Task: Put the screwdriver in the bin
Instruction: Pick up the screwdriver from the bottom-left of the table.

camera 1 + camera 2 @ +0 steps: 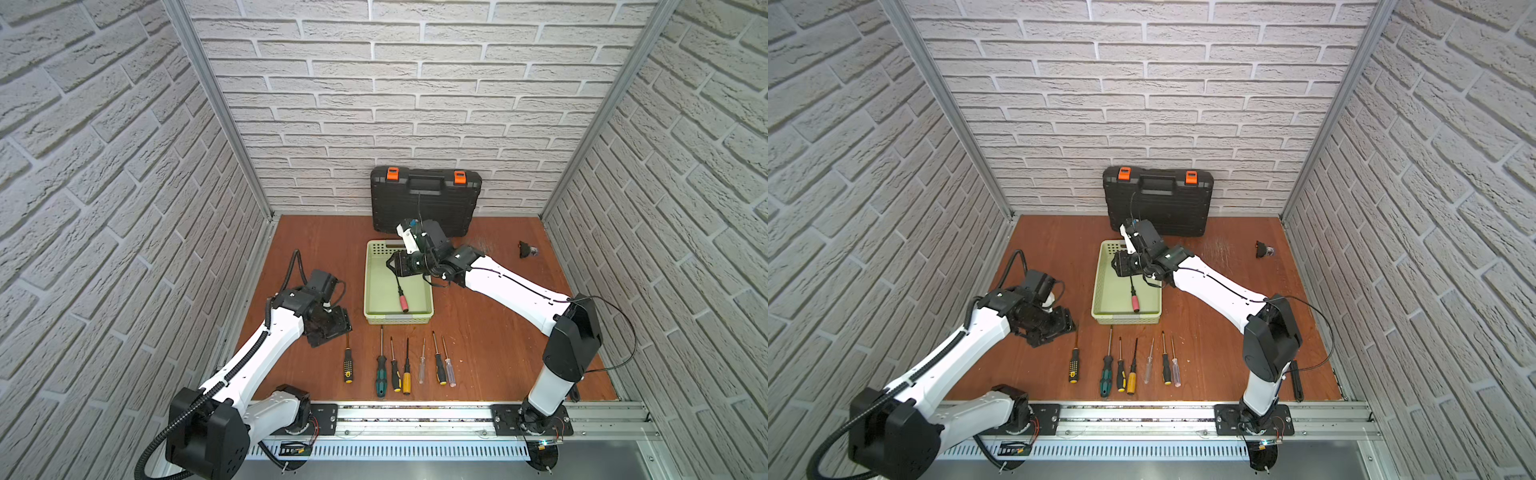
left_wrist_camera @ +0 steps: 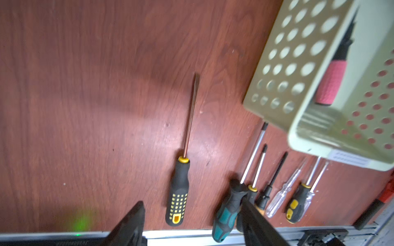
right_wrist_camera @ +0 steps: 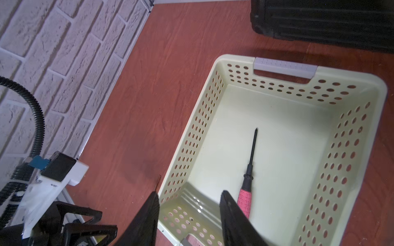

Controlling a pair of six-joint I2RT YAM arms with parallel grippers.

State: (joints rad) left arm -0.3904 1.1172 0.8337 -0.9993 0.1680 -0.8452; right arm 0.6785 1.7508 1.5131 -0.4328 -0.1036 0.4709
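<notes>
Pale brick walls closed in the brown wooden table (image 1: 498, 332) on three sides, with a metal rail along the lower edge of both top views. Bare wood lay open to the left and right of the bin (image 1: 399, 319). A black toolcase (image 1: 426, 199) stood close behind the bin's upper edge, and a row of six screwdrivers (image 1: 411, 365) lay just below its lower edge.

The pink-handled screwdriver (image 1: 401, 293) lay flat on the bin floor. Its long axis ran nearly up and down the frame, with the handle toward the lower right corner. Its tip pointed toward the end with the handle slot. It had a ribbed pink grip, a black collar and a thin black shaft (image 3: 248, 176).

The right gripper (image 3: 189, 193) hung over the bin, spread and empty. The left gripper (image 2: 191, 202) was spread too, gripping nothing, above a black-and-yellow screwdriver (image 2: 181, 183) lying apart from the row.
</notes>
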